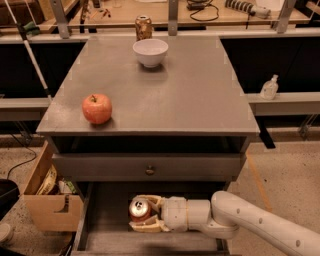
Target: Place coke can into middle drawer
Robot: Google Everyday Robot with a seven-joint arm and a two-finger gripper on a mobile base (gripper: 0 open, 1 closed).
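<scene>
I'm working in a lab or workshop: benches (120, 19) behind are carrying cables (202, 6) and tools (242, 7), and a cardboard box (45, 211) is sitting on the floor (285, 185). My claw (136, 214) is gripping the coke can (139, 207) inside the open drawer (107, 216).

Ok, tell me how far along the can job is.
Done: the open drawer is pulled out, and the can is inside it, over the floor. In hand: the gripper reaches in from the right, fingers closed round the can. Left: set it down, if it is not resting already (I cannot tell), then let go and withdraw.
</scene>
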